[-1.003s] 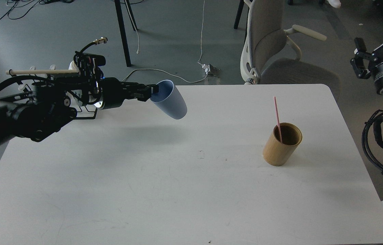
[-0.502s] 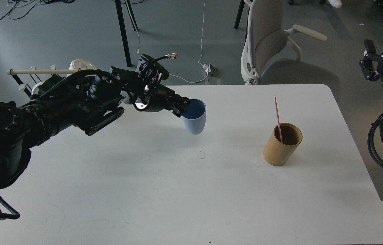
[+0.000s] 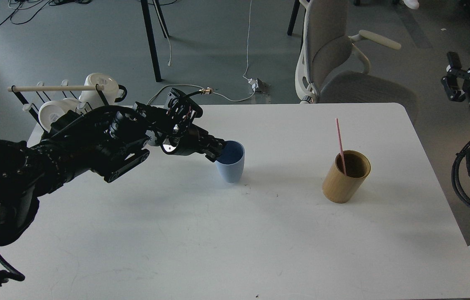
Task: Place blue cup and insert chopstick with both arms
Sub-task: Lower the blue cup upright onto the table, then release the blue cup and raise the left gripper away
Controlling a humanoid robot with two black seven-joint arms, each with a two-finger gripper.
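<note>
The blue cup (image 3: 230, 163) stands upright on the white table (image 3: 235, 233), left of the middle. My left gripper (image 3: 217, 151) is shut on its left rim, one finger inside and one outside. The pink-red chopstick (image 3: 340, 143) leans upright in a tan bamboo cylinder (image 3: 345, 177) at the right. My right gripper (image 3: 458, 81) is off the table at the far right edge, raised and away from both; its fingers look spread.
A rack with a pale wooden rod (image 3: 53, 88) and white mugs (image 3: 101, 85) stands at the table's back left corner. A grey office chair (image 3: 335, 62) stands behind the table.
My left arm has carried the blue cup from the back left toward the middle, turned it upright and lowered it onto the table. The right arm has shifted slightly right.
</note>
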